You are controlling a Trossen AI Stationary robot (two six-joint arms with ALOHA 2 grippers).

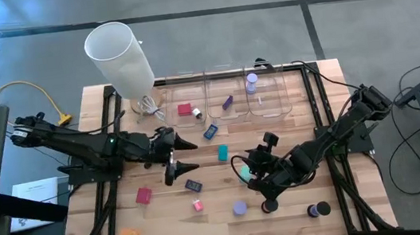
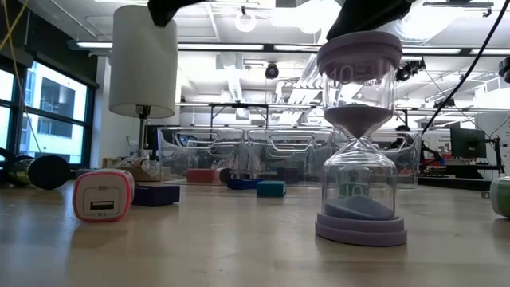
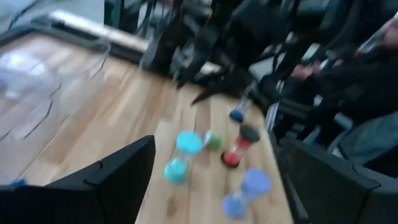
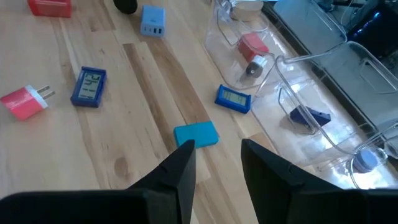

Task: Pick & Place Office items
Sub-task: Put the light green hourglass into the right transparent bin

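Note:
Small office items lie scattered on the wooden table (image 1: pixel 166 219): a teal block (image 4: pixel 196 134), two blue flat rectangles (image 4: pixel 234 99) (image 4: pixel 89 86), a pink plug block (image 4: pixel 22 102), a red block (image 1: pixel 143 195), and a lavender hourglass (image 2: pixel 358 143) standing upright. A red piece (image 4: pixel 252 45) and a dark blue piece (image 4: pixel 308 116) lie in the clear bins. My left gripper (image 1: pixel 195 155) hangs wide open above the table's middle, holding nothing. My right gripper (image 4: pixel 217 149) stands mostly shut above the table, just short of the teal block, with bare wood between its fingers.
Three clear bins (image 1: pixel 227 95) line the far edge. A tall white cylinder (image 1: pixel 118 56) stands at the far left. Teal, red-and-black and lavender timers (image 3: pixel 239 146) stand near the right arm. An orange piece (image 1: pixel 130 234) and a black one (image 1: pixel 318 210) lie near the front edge.

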